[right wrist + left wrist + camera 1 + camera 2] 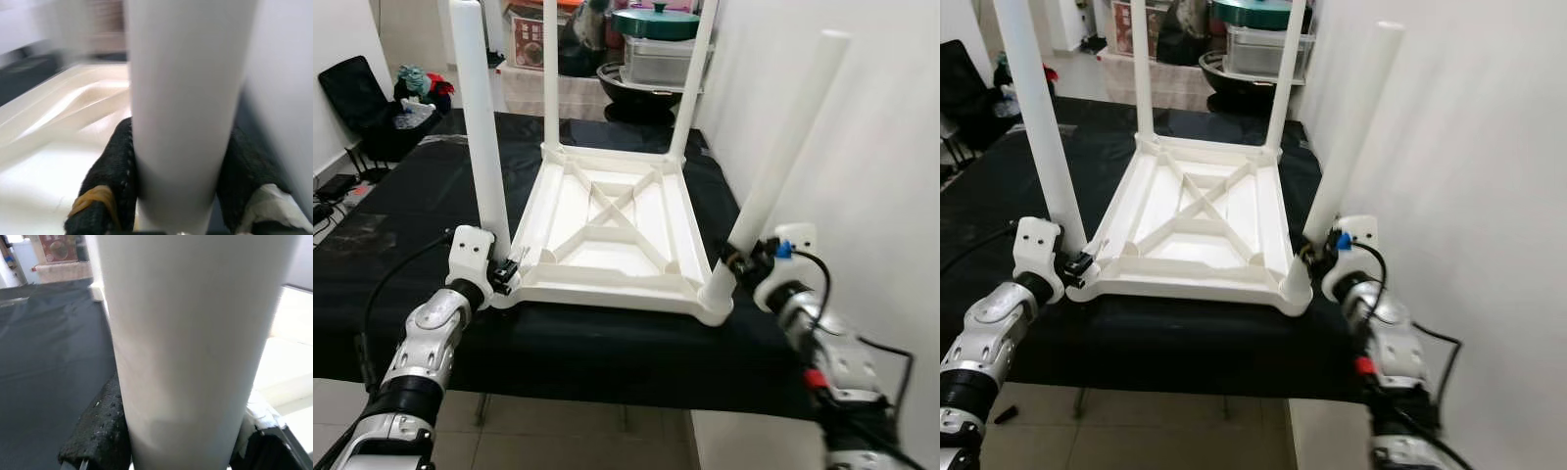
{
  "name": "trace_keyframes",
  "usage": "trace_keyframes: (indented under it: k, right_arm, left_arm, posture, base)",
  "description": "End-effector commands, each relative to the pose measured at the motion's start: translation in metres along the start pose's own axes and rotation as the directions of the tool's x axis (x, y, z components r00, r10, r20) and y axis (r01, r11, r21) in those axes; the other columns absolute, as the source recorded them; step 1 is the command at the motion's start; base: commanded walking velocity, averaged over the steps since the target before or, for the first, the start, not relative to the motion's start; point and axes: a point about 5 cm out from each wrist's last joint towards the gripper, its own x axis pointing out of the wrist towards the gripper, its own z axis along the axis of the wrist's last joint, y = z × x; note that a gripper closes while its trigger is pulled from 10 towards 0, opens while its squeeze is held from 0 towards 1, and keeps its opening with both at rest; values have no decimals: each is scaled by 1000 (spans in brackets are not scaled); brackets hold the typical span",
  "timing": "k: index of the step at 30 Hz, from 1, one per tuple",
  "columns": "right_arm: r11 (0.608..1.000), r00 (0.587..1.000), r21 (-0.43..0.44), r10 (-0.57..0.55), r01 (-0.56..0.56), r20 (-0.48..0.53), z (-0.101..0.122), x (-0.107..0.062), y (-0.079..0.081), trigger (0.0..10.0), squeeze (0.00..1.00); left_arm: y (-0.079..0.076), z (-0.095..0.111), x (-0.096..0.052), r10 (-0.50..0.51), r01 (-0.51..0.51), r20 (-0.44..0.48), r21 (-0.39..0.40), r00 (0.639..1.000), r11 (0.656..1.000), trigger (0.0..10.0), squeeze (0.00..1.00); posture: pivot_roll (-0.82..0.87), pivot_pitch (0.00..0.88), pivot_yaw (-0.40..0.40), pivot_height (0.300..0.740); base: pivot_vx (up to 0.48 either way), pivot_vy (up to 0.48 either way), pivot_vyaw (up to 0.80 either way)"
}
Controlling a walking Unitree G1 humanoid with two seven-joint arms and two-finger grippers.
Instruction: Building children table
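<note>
The tabletop (607, 230) lay upside down on the black bench (401, 245). The left gripper (504, 276) clenched the near-left leg (481, 137), upright in its socket. The right gripper (740, 260) clenched the near-right leg (783, 157), which leaned outward; straightening it before pressing down would likely seat it properly.
</note>
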Motion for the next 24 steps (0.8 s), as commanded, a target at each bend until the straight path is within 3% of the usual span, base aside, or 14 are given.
trace_keyframes:
  k: [1, 2, 4, 6, 10, 11, 14, 15, 16, 17, 19, 21, 22, 24]
  right_arm:
    - [873, 871, 69, -469, 482, -147, -27, -14, -52, 0, 0]
    - [873, 871, 69, -469, 482, -147, -27, -14, -52, 0, 0]
    - [763, 763, 96, -614, 639, -201, -43, -32, -40, 0, 0]
    - [729, 743, 154, -634, 667, -217, -41, -39, -18, 0, 0]
    - [733, 755, 192, -605, 652, -252, -38, -38, -4, 0, 0]
    - [785, 805, 198, -543, 588, -237, -34, -31, 2, 0, 0]
    - [813, 832, 198, -505, 547, -229, -31, -26, 7, 0, 0]
    - [903, 926, 222, -336, 368, -172, -21, -18, 20, 10000, 0]
    - [903, 926, 222, -336, 368, -172, -21, -18, 20, 10000, 0]
    - [957, 977, 199, -196, 210, -89, -10, -13, 23, 10000, 1000]
    - [957, 977, 199, -196, 210, -89, -10, -13, 23, 10000, 1000]
    - [974, 996, 211, -67, 80, -65, -4, -10, 21, 10000, 1000]
    - [979, 989, 143, 146, -142, -18, 7, -7, 14, 10000, 0]
    - [918, 918, 22, 397, -397, -19, 20, -7, 0, 10000, 0]
  left_arm:
    - [14, -6, -7, 52, -51, -33, 24, 998, 998, 10000, 0]
    - [14, -6, -7, 52, -51, -33, 24, 998, 998, 10000, 0]
    - [11, -5, -5, 42, -42, -29, 24, 999, 999, 10000, 0]
    - [11, -2, -4, 42, -41, -24, 22, 999, 999, 10000, 0]
    - [12, -1, -4, 40, -40, -22, 24, 999, 999, 10000, 0]
    - [12, -2, -4, 41, -41, -25, 26, 999, 999, 10000, 0]
    - [12, -3, -4, 43, -42, -27, 28, 999, 999, 10000, 0]
    - [12, -3, -4, 44, -43, -27, 25, 999, 999, 10000, 0]
    - [12, -3, -4, 44, -43, -27, 25, 999, 999, 10000, 0]
    - [11, -4, -5, 45, -44, -28, 22, 999, 999, 10000, 0]
    - [11, -4, -5, 45, -44, -28, 22, 999, 999, 10000, 0]
    - [10, -5, -5, 45, -44, -29, 20, 999, 999, 10000, 0]
    - [10, -6, -6, 47, -46, -30, 17, 998, 999, 10000, 0]
    - [11, -6, -6, 49, -48, -31, 15, 998, 999, 10000, 0]
  posture:
    - [64, 0, -91, 740]
    - [64, 0, -91, 740]
    - [74, 0, -94, 740]
    - [77, 0, -89, 740]
    - [73, 0, -87, 740]
    - [73, 0, -93, 740]
    - [73, 0, -93, 740]
    - [72, 0, -98, 740]
    - [72, 0, -98, 740]
    - [69, 0, -97, 740]
    - [69, 0, -97, 740]
    - [66, 0, -100, 740]
    - [62, 0, -101, 740]
    - [64, 0, -103, 740]
  base:
    - [0, 0, 0]
    - [0, 0, 0]
    - [0, 0, 0]
    - [0, 0, 0]
    - [0, 0, 0]
    - [0, 0, 0]
    - [0, 0, 0]
    - [0, 0, 0]
    - [0, 0, 0]
    - [0, 0, 0]
    - [0, 0, 0]
    - [0, 0, 0]
    - [0, 0, 0]
    - [0, 0, 0]
